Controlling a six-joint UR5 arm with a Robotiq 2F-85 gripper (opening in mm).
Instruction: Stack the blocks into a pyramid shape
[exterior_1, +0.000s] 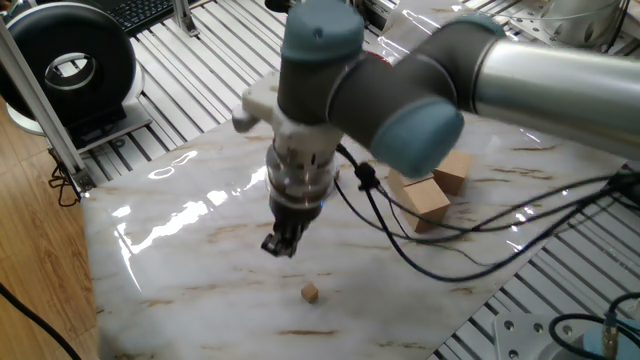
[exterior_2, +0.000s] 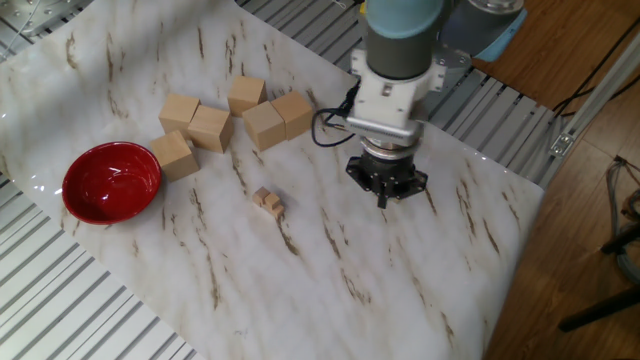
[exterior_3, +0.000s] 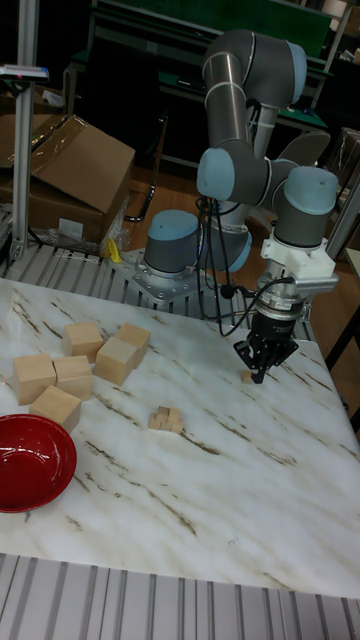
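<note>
While our tool hangs above the marble bench with its fingers drawn nearly together and nothing between them, the lone cube sits on the bench just ahead of the fingertips, toward the near edge in one fixed view. From the tall fixed view the cube lies just beside the tips. We judge a short shift and descent will reach it; the small pile waits well apart.

Small stepped pile of tiny tan cubes mid-table; one lone cube well apart.
</note>
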